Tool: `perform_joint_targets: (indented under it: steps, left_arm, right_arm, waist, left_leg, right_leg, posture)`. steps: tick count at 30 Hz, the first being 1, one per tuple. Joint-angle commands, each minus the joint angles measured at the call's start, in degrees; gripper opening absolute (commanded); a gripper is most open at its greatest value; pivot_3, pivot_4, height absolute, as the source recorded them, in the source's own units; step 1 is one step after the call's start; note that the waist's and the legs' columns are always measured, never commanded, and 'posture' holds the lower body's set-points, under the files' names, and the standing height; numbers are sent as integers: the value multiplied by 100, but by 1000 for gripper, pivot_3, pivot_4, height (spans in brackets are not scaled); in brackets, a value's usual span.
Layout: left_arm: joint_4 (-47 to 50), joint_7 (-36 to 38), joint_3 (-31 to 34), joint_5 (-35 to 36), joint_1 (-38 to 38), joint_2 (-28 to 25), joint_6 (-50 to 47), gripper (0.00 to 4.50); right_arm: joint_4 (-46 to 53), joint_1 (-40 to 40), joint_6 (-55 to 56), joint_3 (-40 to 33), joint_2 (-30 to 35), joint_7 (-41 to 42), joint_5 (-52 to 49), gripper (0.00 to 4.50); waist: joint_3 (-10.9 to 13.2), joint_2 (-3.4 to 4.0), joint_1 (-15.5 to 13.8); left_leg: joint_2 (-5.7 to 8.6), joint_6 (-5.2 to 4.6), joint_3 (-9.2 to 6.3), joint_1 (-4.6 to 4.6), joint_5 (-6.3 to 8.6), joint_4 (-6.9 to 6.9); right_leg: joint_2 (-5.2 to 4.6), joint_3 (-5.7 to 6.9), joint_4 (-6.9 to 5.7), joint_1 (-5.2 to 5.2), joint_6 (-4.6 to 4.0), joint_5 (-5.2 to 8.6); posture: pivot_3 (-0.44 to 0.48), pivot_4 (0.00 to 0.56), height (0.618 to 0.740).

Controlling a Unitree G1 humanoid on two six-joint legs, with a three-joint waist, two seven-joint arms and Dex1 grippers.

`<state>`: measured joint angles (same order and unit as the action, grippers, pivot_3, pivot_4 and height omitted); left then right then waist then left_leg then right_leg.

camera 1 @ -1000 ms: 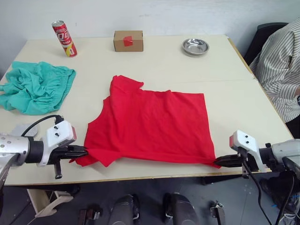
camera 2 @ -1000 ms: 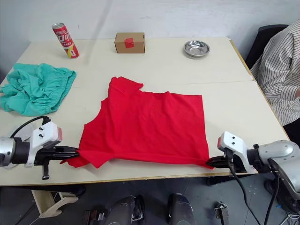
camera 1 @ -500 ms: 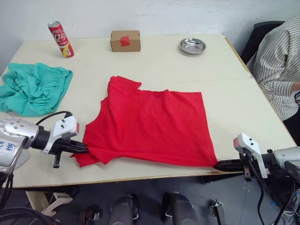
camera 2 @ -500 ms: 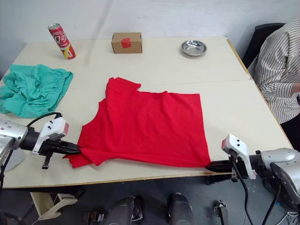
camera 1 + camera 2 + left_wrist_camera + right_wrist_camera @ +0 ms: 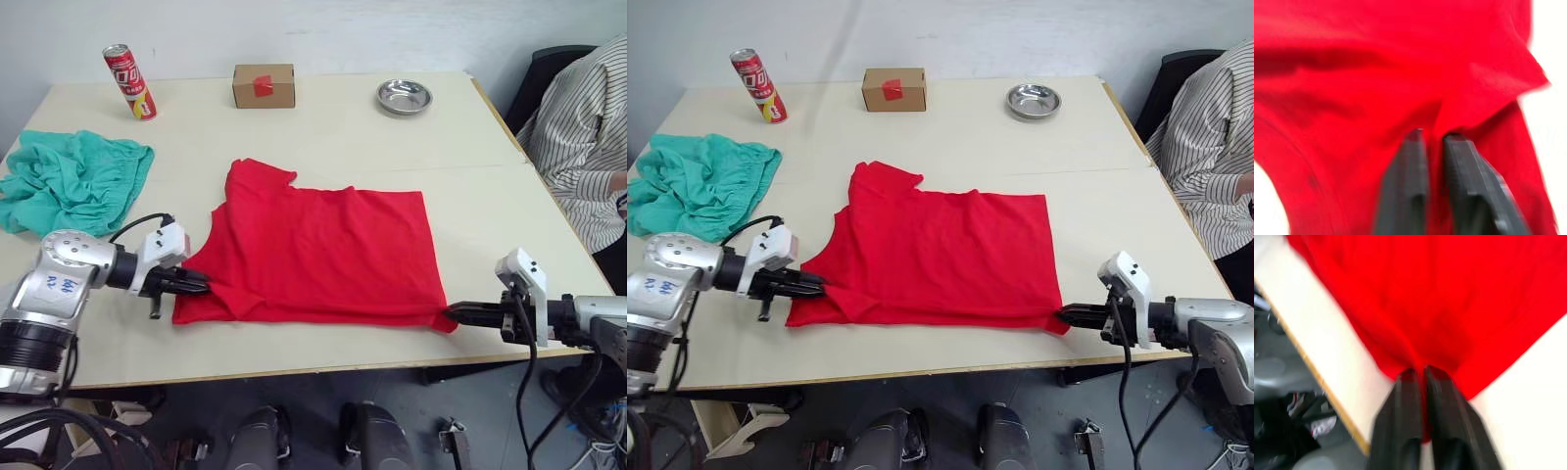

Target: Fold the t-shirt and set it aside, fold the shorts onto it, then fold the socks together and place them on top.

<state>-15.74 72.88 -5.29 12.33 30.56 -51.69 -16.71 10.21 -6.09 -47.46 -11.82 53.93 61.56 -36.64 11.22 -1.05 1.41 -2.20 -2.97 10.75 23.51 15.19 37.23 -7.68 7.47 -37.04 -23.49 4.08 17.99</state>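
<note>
- Head view: smooth red cloth t-shirt (image 5: 318, 253) spread flat mid-table (image 5: 333, 122), near edge doubled over; crumpled teal shorts (image 5: 73, 181) at far left.
- Left wrist view: black fingers (image 5: 1409, 171) of left gripper (image 5: 1431, 139) pinched on a ridge of t-shirt cloth.
- Right wrist view: right gripper (image 5: 1423, 373) clamped on the t-shirt's near right corner, by the table edge.

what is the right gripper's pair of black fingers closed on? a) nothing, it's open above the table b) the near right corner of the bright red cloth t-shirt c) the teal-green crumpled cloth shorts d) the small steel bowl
b: the right gripper is shut on the near right corner of the bright red cloth t-shirt, and the right wrist view shows red cloth pinched between its fingers.
</note>
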Motion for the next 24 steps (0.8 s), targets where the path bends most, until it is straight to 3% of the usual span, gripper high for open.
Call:
perform_joint_targets:
  steps: [1,4,6,9,13,18,19,21,24]
  left_arm:
    - [-48,-385,514,126,-14,78,142,2006]
    - [71,-820,1041,388,-232,286,160,2949]
    - [119,-1049,1427,531,-455,362,279,2955]
    - [290,-955,1956,823,-828,349,659,2955]
    - [1104,-363,2090,1218,-1426,88,487,1725]
    - [2578,-496,1713,1298,-2296,306,367,61]
    - [2708,-654,1580,1187,-2382,439,399,0]
    - [2794,-1065,1242,695,-2524,733,701,0]
    - [2682,-1672,974,111,-2697,1072,1025,0]
  right_arm:
    - [108,126,151,-665,-118,-253,-145,1701]
    - [173,332,234,-1226,-242,-435,-263,2708]
    - [306,457,301,-1586,-336,-519,-371,3391]
    - [894,652,359,-1754,-427,-515,-590,3391]
    - [1782,815,581,-1303,-649,-600,-629,2075]
    - [2338,809,1945,495,-1755,-1247,607,284]
    - [2290,822,2154,808,-1907,-1375,913,33]
    - [1958,972,3003,1492,-2047,-1477,1828,33]
    - [1393,1239,3868,1879,-2311,-1803,2508,33]
  waist:
    - [0,0,0]
    - [-1,-2,1]
    - [-1,-1,14]
    - [-1,-1,33]
    - [-3,-5,20]
    - [-12,-17,4]
    - [-11,-16,-1]
    - [-12,-15,-2]
    - [-16,-22,7]
  left_leg:
    - [0,-1,0,0,0,0]
    - [0,-3,0,2,-1,1]
    - [0,-3,0,-1,-1,-1]
    - [-2,-2,0,-6,-2,-5]
    - [-10,7,-1,-11,1,-8]
    - [-10,47,-1,-18,24,-15]
    - [-10,49,0,-18,24,-16]
    - [-6,49,0,-14,24,-15]
    - [-4,49,3,-14,24,-15]
  right_leg:
    - [0,0,0,0,1,0]
    - [2,1,1,0,3,-2]
    - [3,0,1,4,3,-2]
    - [5,-2,1,6,3,-2]
    - [9,-3,3,8,3,-2]
    - [8,-8,15,14,2,-1]
    - [8,-10,15,14,2,-1]
    - [7,-12,13,11,2,-1]
    - [10,-10,14,10,2,-1]
  posture:
    - [0,150,740]
    - [0,150,740]
    - [0,150,740]
    - [0,150,740]
    - [0,150,740]
    - [0,150,740]
    - [0,150,740]
    - [0,150,740]
    - [0,150,740]
